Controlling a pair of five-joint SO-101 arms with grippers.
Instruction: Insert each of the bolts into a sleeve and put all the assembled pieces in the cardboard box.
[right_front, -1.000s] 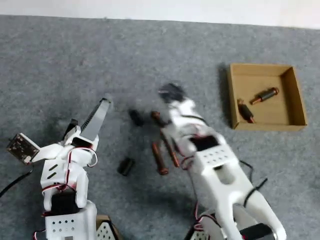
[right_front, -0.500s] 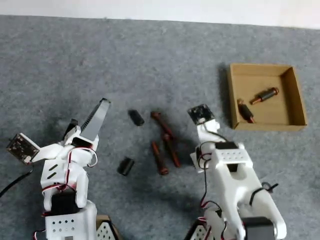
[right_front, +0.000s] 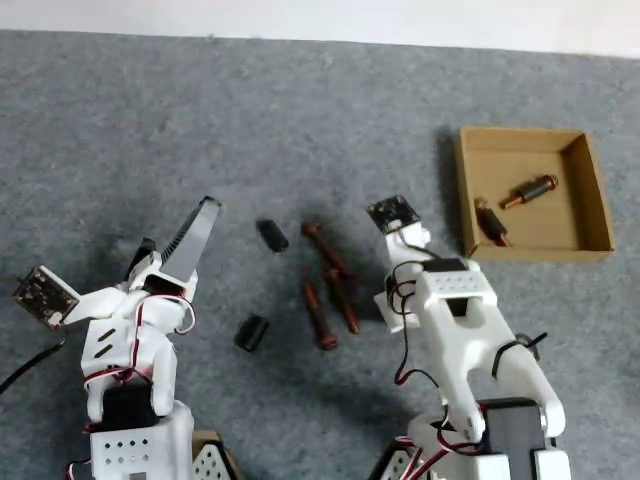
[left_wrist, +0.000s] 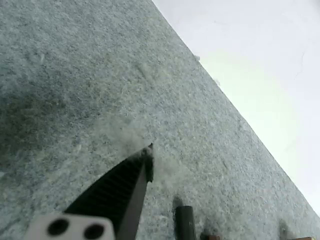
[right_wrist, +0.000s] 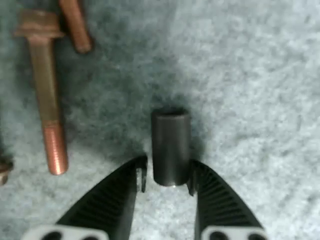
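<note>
The right gripper hangs low over the grey carpet. Its jaws are narrow, barely wider than the black sleeve whose near end sits between the fingertips. I think I see a sliver of gap on 1 side, so I'd call it not yet clamped. The sleeve lies on its side, hollow end facing away from the gripper. A copper-coloured bolt lies near it, roughly parallel.

That bolt belongs to 3 loose bolts clustered between the arms. A second sleeve and a third sleeve lie beside the cluster. The left gripper points out over the carpet near the second sleeve, wide open and holding nothing. The cardboard box holds 2 assembled pieces.

My worry is the purchase. The fingertips cover only the very end of a smooth, round sleeve, so closing there could squirt it forward or let it swing once lifted. A crooked sleeve would make threading a bolt awkward. A sideways drift could also nudge the neighbouring bolt.
</note>
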